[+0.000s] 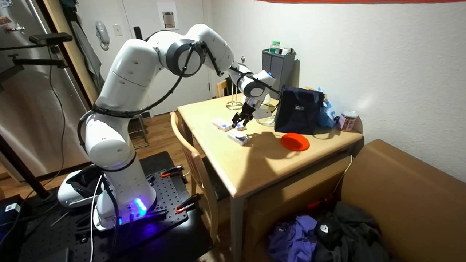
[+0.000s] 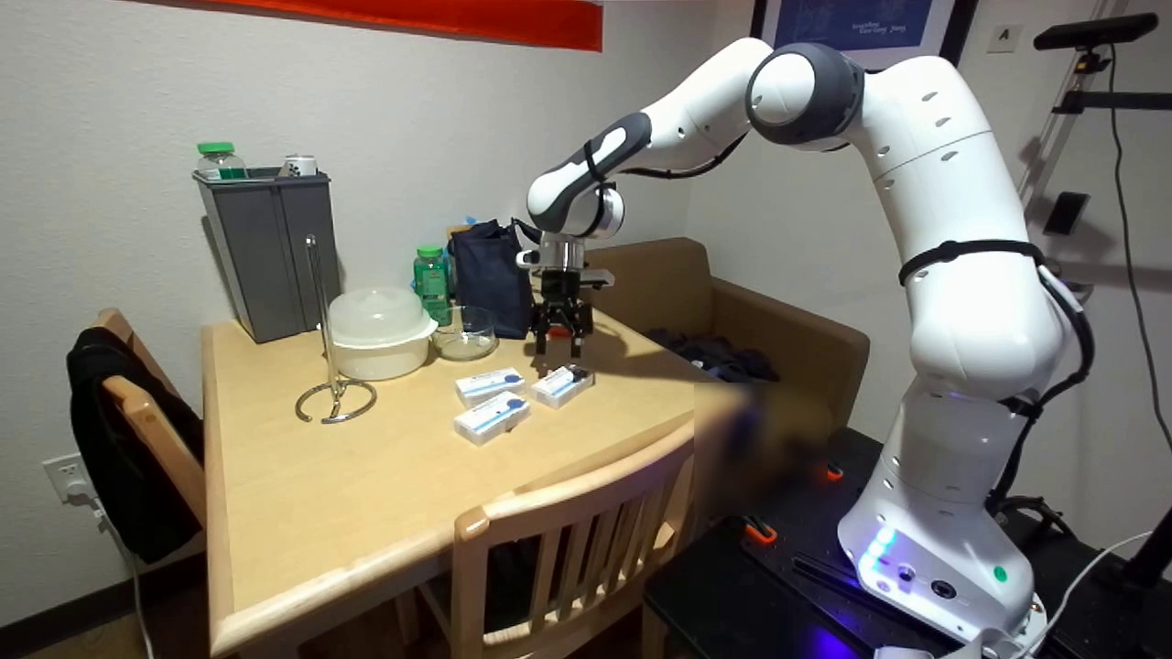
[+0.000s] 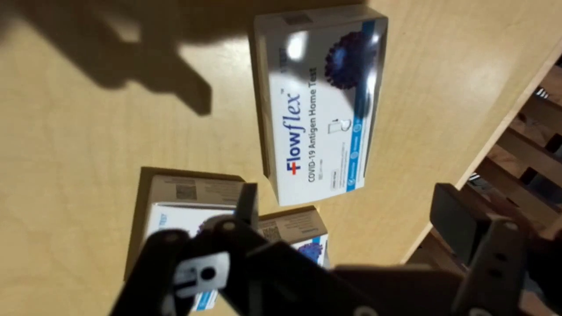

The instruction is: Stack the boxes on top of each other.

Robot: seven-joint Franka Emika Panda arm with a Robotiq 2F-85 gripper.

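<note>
Gripper [image 2: 558, 348]: here it hangs in an exterior view, tips down above the table [image 2: 320, 494], a strip of space beneath them.
Jaws: spread wide, and the wrist view has it plainly, each pad [image 3: 459, 219] well apart from its partner, tabletop showing between!
Arm [image 2: 934, 137]: up from there between 1 and 2 o'clock to a high bend, then down between 5 and 6 to a foot glowing blue.
Chairs [image 2: 151, 421]: two, one at 9 o'clock from the boxes [image 2: 492, 416] with black cloth [image 2: 119, 448] over its back, one at 5.
Bin [image 2: 275, 256]: one, grey, at 10, a green-capped jar [image 2: 220, 163] at its top.
Stand [image 2: 336, 389]: one, slim metal, at 9.
Container [image 2: 380, 357]: one, lidded, at 10.
Bottle [image 2: 430, 288]: one on the table, green, at 11.
Bowl [image 2: 465, 348]: one, clear glass, at 11 too, just beside the container.
Boxes: three, count them, all lying flat on the table! One sits between 7 and 8 o'clock from the gripper; a second box [image 2: 490, 383] at 8; the third box [image 2: 563, 386], the nearest, at 6, just apart from both. In the wrist view one shows its whole Flowflex face, the other two partly covered by a black finger [image 3: 248, 202]; whether those two touch is hidden.
Bag [image 2: 494, 284]: one, dark, near 12 o'clock from the boxes.
Disc [image 1: 295, 142]: one, red, between 3 and 4 o'clock from the boxes in an exterior view.
</note>
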